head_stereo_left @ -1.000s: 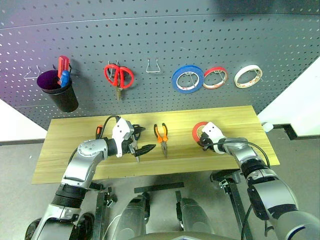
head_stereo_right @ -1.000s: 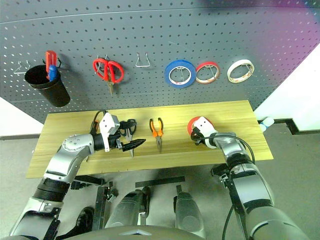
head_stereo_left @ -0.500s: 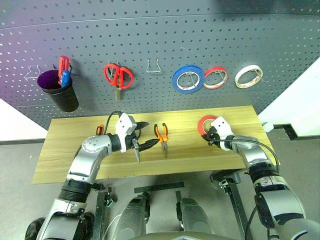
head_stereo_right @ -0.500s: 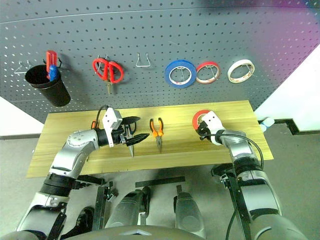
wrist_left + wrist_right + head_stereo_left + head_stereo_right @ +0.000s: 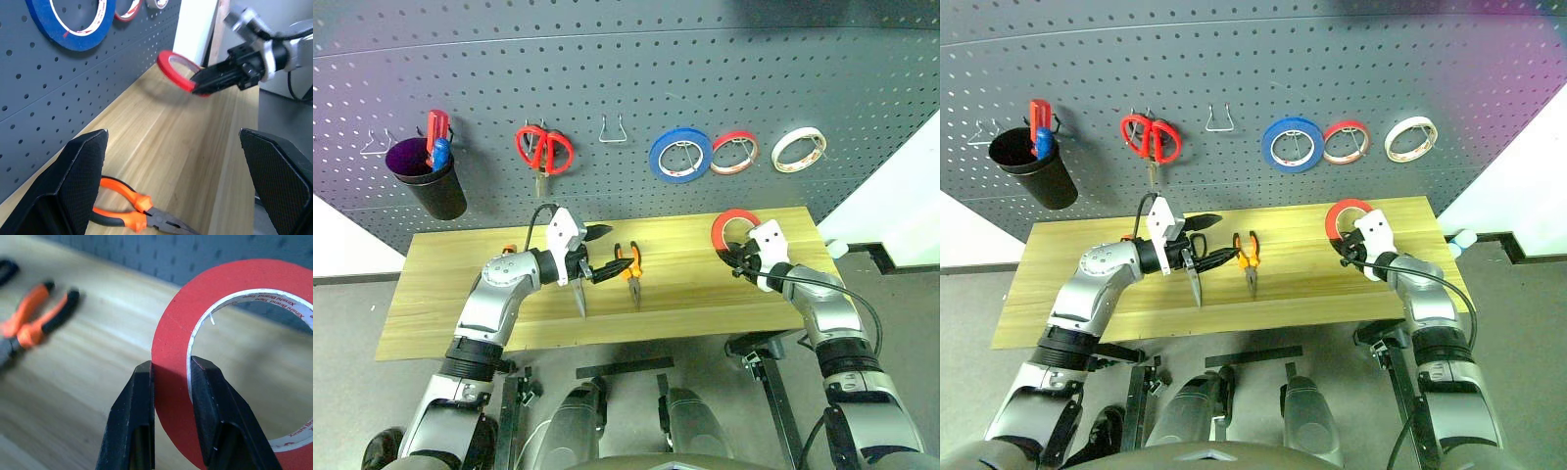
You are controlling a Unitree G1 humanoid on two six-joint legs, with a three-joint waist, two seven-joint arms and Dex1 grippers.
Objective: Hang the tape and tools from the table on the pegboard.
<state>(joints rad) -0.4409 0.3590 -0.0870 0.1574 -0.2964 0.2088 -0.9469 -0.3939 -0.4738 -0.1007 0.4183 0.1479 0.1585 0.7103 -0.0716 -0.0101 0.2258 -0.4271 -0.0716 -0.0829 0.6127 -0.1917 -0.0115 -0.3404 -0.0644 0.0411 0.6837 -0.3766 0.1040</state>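
The pegboard (image 5: 626, 88) rises behind the counter's (image 5: 440, 304) far edge, and that is the direction the coming move turns on: the empty wire hook (image 5: 613, 128) hangs above and well across toward the left arm's side, away from the right tool (image 5: 736, 257). Whether another free hook sits nearer I cannot tell. That right tool is clamped on the rim of the tape (image 5: 733, 226), held clear above the counter's right end, ring upright. The left tool (image 5: 597, 255) is spread wide and carries nothing, hovering above the middle of the counter over the pliers (image 5: 628, 266), which lie with their long axis running from far edge to near edge.
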